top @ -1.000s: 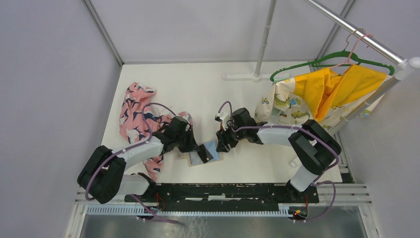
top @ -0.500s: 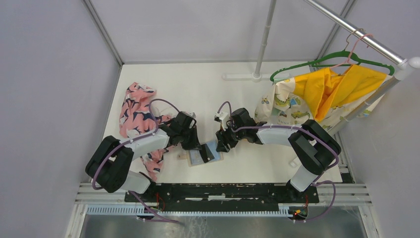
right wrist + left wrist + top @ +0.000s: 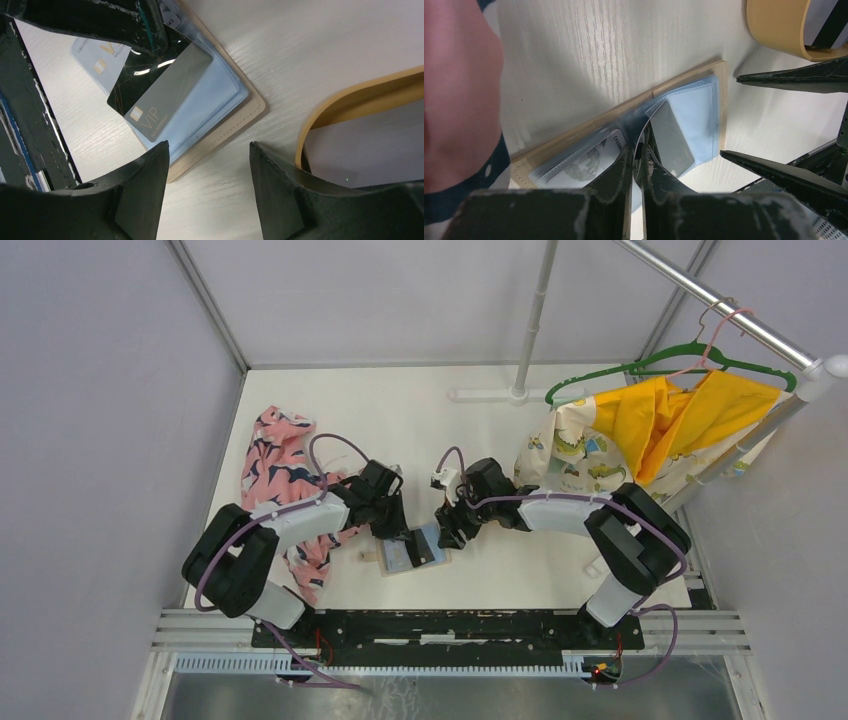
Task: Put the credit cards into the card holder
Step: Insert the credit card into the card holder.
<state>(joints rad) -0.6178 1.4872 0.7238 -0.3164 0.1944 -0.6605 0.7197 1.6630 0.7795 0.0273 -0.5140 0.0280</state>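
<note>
Left of the card holder [image 3: 412, 548] a pink patterned garment [image 3: 275, 455] lay crumpled under the left arm [image 3: 300, 525], so that side was crowded. Beyond the card holder the white table [image 3: 420, 410] lay bare as far as the rack foot [image 3: 500, 395]. On its near side only a narrow strip of table separated it from the black rail [image 3: 450, 625].

Since half a second before, the left arm had drawn its elbow in toward the card holder and its wrist had crept slightly rightward. The card holder and the right arm [image 3: 560, 508] had kept their places.

The card holder lay open and flat, its tan border showing round grey-blue panels. A pale card [image 3: 586, 159] sat in the clear pocket of its left half. Over the fold stood the left gripper [image 3: 638, 157], fingers nearly together, pinching the corner of a dark card [image 3: 160, 95] marked VIP. That card slanted across the right panel, and I could not tell whether any of it had entered a pocket. Something else showed just beside the card holder, whether part of it or a separate thing I could not say.

Above the card holder's right edge the right gripper [image 3: 209, 150] hovered with its fingers spread wide, holding nothing. Just right of the card holder curved the wooden rim of a tray [image 3: 345, 95]; its contents were partly in sight. Well to the right of the card holder a yellow cloth [image 3: 680, 420] hung from a green hanger [image 3: 640, 368].
</note>
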